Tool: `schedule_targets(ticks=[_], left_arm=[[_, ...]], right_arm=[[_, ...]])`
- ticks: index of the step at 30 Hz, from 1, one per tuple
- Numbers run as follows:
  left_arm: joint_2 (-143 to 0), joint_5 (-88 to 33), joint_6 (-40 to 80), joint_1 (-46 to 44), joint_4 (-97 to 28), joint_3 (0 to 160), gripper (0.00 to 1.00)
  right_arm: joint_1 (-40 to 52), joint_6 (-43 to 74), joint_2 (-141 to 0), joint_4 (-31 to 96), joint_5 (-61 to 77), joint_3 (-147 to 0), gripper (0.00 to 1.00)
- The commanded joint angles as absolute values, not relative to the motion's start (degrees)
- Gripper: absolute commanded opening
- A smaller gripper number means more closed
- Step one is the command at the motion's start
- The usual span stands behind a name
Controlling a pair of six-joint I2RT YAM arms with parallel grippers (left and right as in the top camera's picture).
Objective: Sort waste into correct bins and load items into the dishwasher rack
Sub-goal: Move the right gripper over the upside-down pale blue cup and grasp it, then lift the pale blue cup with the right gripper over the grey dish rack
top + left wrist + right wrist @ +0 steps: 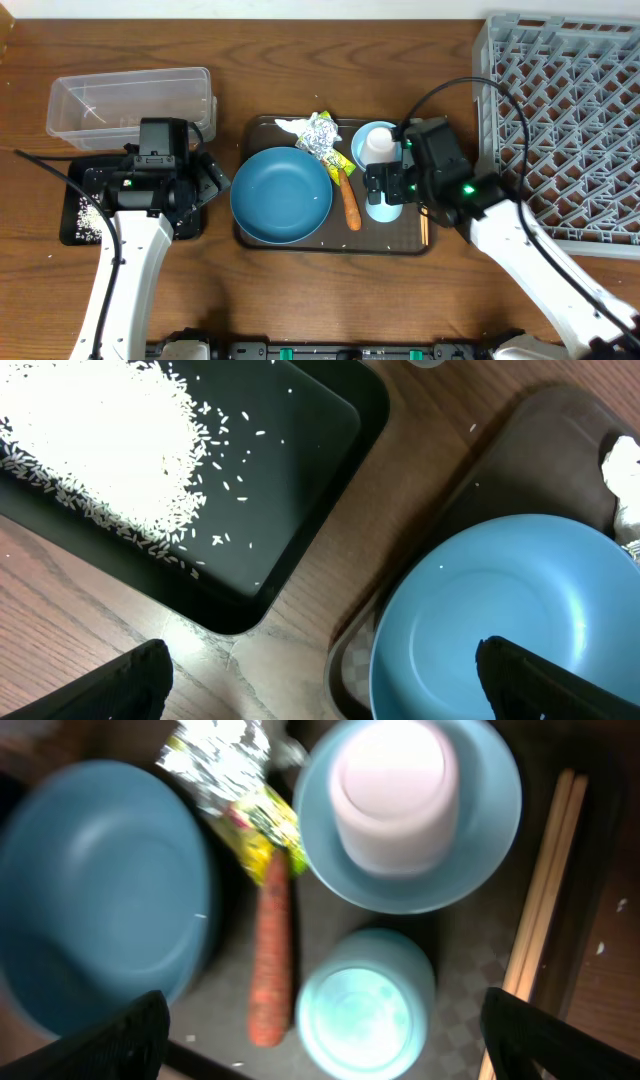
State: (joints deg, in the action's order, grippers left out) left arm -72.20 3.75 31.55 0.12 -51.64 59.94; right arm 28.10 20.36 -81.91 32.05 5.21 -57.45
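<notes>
The large dark-blue bowl (281, 195) sits on the brown serving tray (335, 245), and also shows in the left wrist view (500, 620). My left gripper (320, 680) is open and empty, hovering high to the left of the bowl; overhead it is at the tray's left edge (212, 180). My right gripper (335, 1040) is open above an upside-down pale-blue cup (365, 1005). A white cup (390, 780) stands in the small pale-blue bowl (480, 850). The carrot stick (268, 970), foil (215, 755), yellow-green wrapper (262, 830) and chopsticks (540, 890) lie on the tray.
The black tray (300, 490) holds loose white rice (100, 440) at the left. The clear tub (130, 100) stands behind it. The grey dishwasher rack (560, 130) fills the right side. A white paper scrap (290, 125) lies at the tray's back.
</notes>
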Motion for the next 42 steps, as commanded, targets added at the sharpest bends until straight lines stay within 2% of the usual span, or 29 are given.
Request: schedule_targets(ticks=[1,7,15,25,27,32,37,42], left_arm=[[-71.5,3.9,32.0,0.4,-51.8,61.3,1.00],[-71.5,3.8,32.0,0.4,-51.8,61.3,1.00],[-71.5,3.9,32.0,0.4,-51.8,61.3,1.00],[-71.5,3.8,32.0,0.4,-51.8,61.3,1.00],[-71.5,3.8,32.0,0.4,-51.8,61.3,1.00],[-71.5,3.9,32.0,0.4,-51.8,61.3,1.00],[-71.5,3.9,32.0,0.4,-51.8,61.3,1.00],[-71.5,3.8,32.0,0.4,-51.8,61.3,1.00]], right_arm=[[29.4,20.0,-84.2,32.0,2.9,-58.2,0.95],[31.1,22.3,-88.7,33.5,-0.4,-58.2,0.95],[33.8,27.4,-90.7,35.0,-8.9,-58.2,0.88],[33.8,27.4,-93.6,34.0,-8.8,-58.2,0.83],[33.8,27.4,-93.6,33.6,-8.8,-58.2,0.81],[33.8,27.4,-93.4,33.6,-8.8,-58.2,0.65],[33.8,27.4,-91.9,34.8,-8.8,-59.1,0.60],[33.1,27.3,-86.6,39.3,-9.8,-62.2,0.61]])
